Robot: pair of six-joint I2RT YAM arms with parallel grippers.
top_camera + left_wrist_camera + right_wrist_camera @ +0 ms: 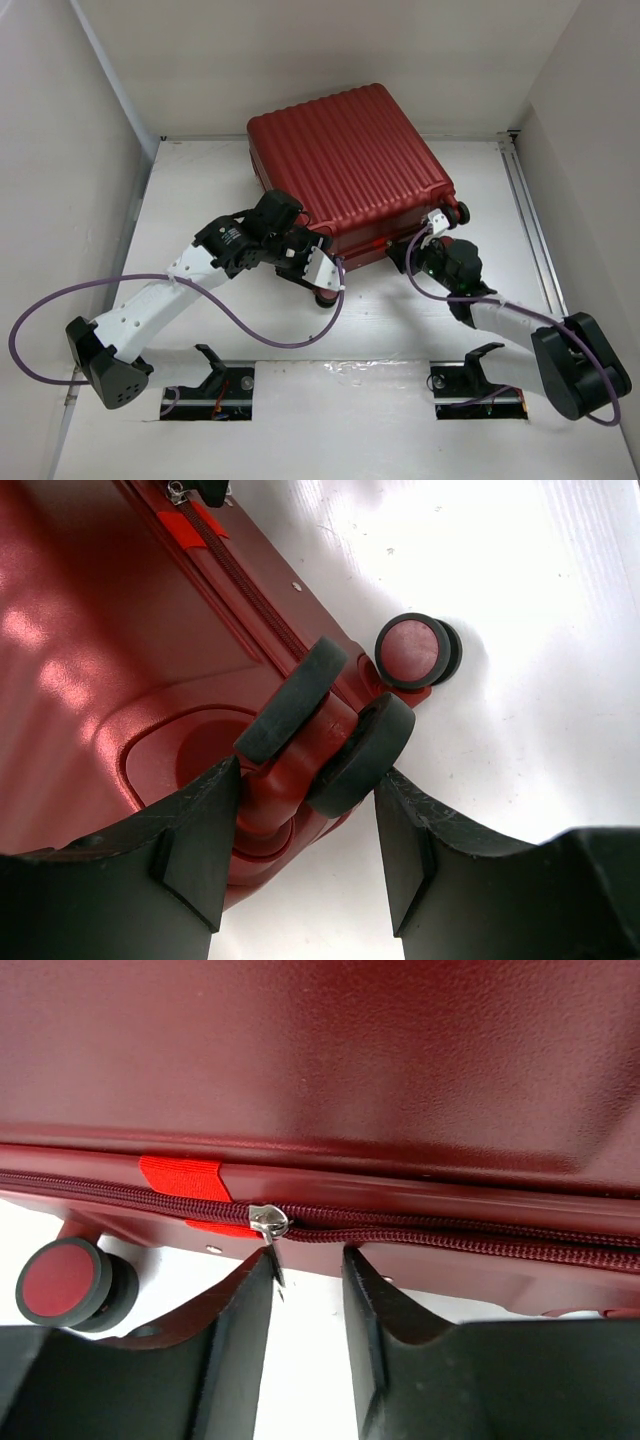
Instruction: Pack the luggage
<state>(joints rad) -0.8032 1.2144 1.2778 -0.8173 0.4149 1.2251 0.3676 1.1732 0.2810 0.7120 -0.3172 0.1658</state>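
Left fingers clamp a wheel at the near corner of the luggage. Right fingers stand apart astride the zip pull on its near edge, not pinching it. I judge packing nearly done: the luggage lies closed on the bench, with zipping left.

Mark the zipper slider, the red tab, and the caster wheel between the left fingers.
zipper slider (pixel 268 1222), right wrist view, silver body.
red tab (pixel 185 1176), right wrist view, upper half.
caster wheel (pixel 362 752), left wrist view, black tyre.
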